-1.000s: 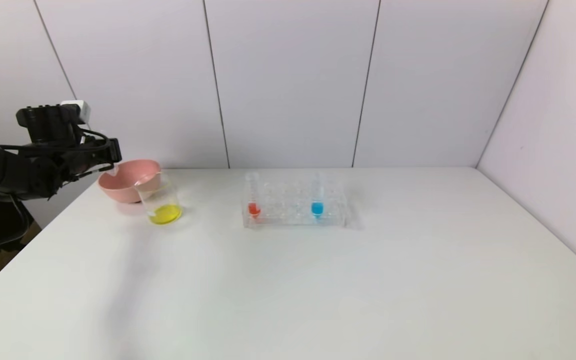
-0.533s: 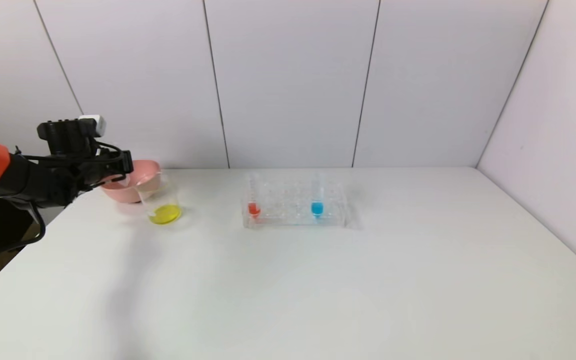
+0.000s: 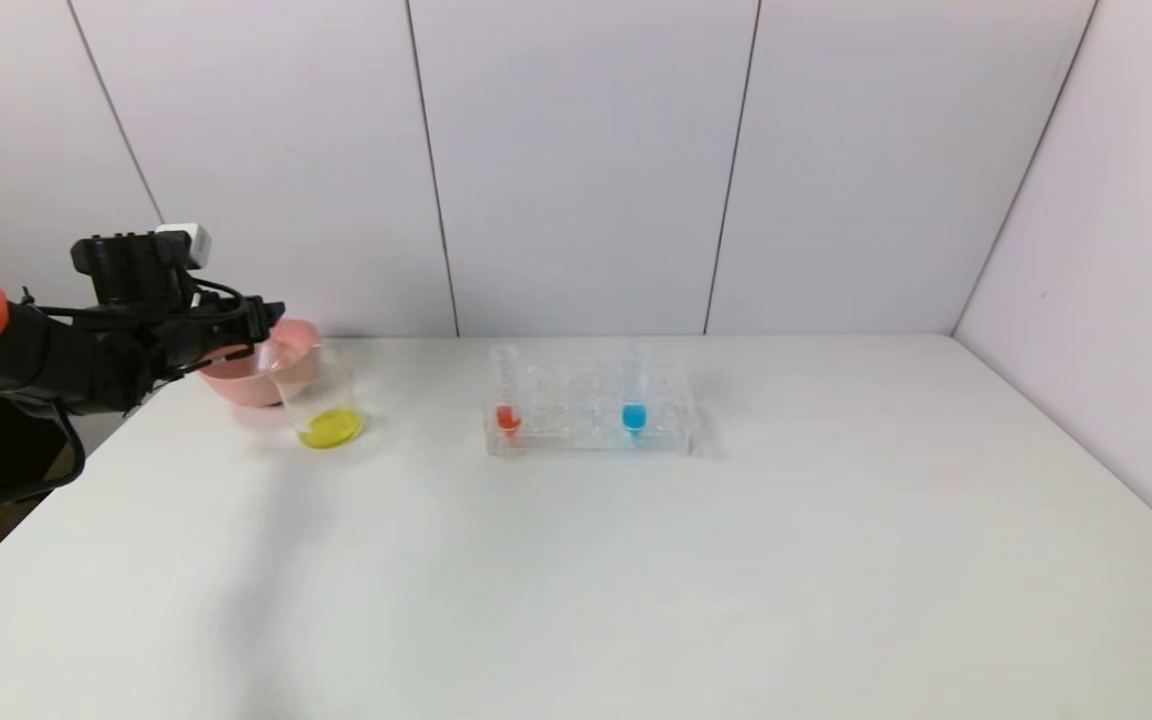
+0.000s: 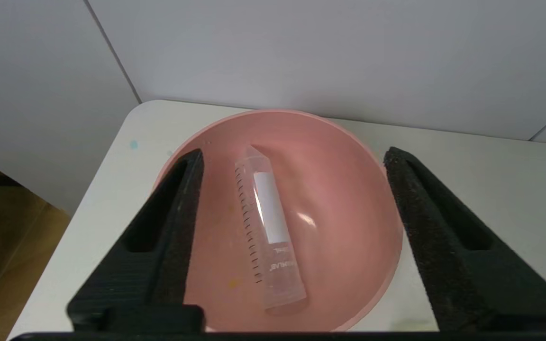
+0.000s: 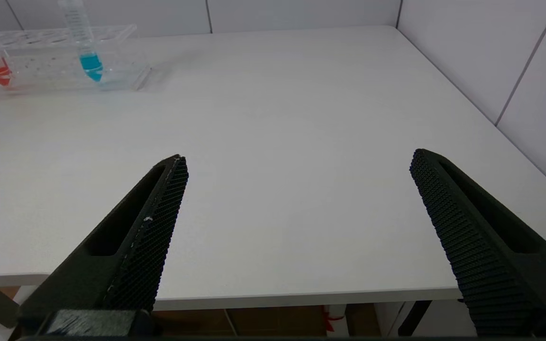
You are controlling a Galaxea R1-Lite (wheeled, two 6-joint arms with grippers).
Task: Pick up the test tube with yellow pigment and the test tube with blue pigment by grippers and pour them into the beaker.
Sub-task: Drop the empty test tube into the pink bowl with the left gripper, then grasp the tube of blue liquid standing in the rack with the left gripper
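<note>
Left wrist: empty tube (image 4: 269,234) inside pink bowl (image 4: 358,189)

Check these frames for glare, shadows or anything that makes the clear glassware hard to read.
Head view: even light, a soft shadow on the table; the clear beaker and rack look faint, showing mainly by their coloured liquid. Left wrist view: a small glare spot in the pink bowl, where the empty tube stays readable. Right wrist view: no glare; the blue tube is clear.
</note>
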